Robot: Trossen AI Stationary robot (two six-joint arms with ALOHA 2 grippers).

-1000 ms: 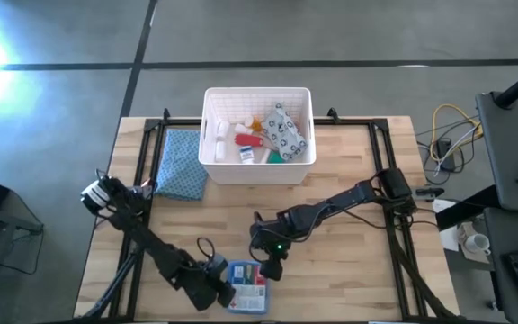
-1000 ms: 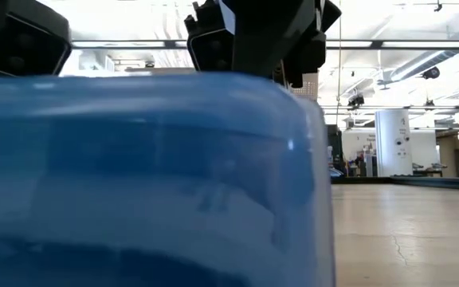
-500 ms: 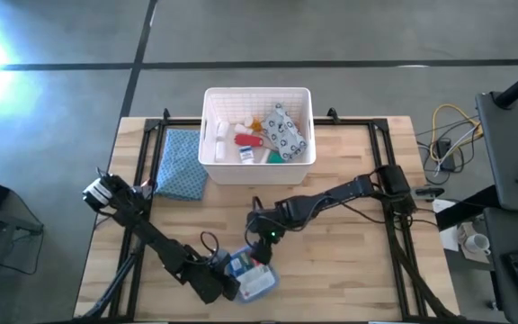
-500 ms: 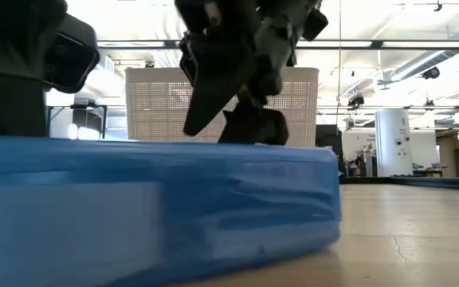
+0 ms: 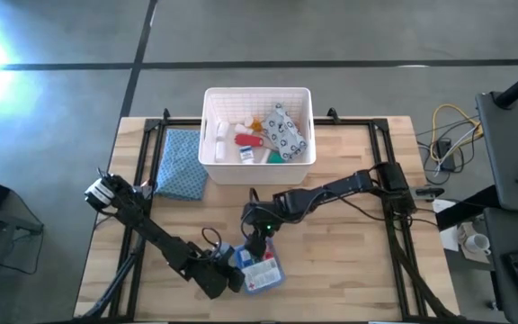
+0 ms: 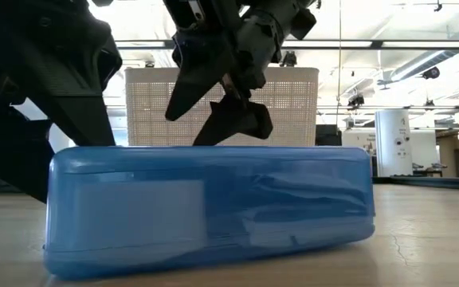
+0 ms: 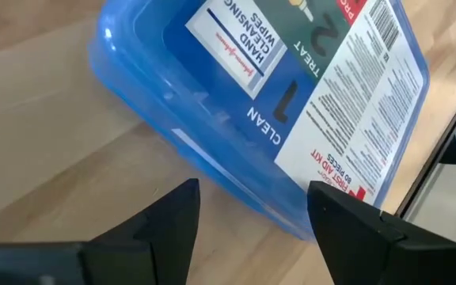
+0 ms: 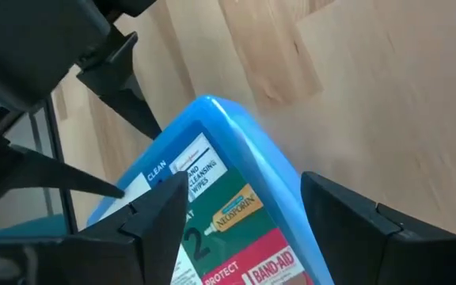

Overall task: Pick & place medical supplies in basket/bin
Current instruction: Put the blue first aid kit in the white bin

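Two grippers by the blue first-aid case (image 5: 259,273) | left gripper (image 5: 226,276) at its 9 o'clock, fingers apart, holding nothing | right gripper (image 5: 261,241) at 12 o'clock, spread open, seemingly not touching it | basket (image 5: 212,162) further toward 12.

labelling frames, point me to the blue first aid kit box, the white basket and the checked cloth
blue first aid kit box (image 5: 259,273), high view, its labelled lid
white basket (image 5: 257,94), high view, far rim
checked cloth (image 5: 181,165), high view, its middle

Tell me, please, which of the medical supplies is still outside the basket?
The blue first-aid box: it lies on the table near both claws, while the others sit in the white basket.
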